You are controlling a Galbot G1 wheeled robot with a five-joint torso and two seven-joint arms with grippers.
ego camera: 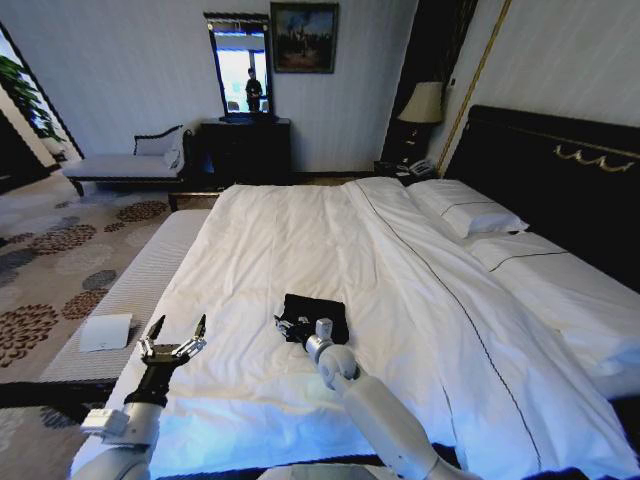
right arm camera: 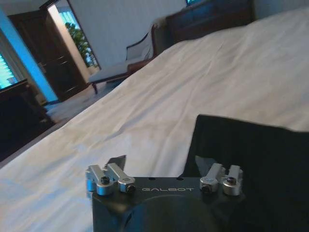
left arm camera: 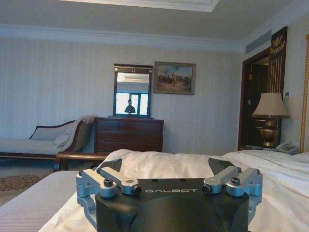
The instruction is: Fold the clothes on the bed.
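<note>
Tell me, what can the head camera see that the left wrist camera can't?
The head view alone takes in the folded black T-shirt on the bed, the right gripper at the shirt's near left corner, the pillows and the headboard. The left wrist view alone brings in the ceiling. Both share the open left gripper, the white bedding, the chaise bench, dresser, mirror, painting and lamp.

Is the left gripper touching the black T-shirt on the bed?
Apart. In the head view the left gripper hangs open, with a stretch of bare white sheet between it and the black T-shirt.
</note>
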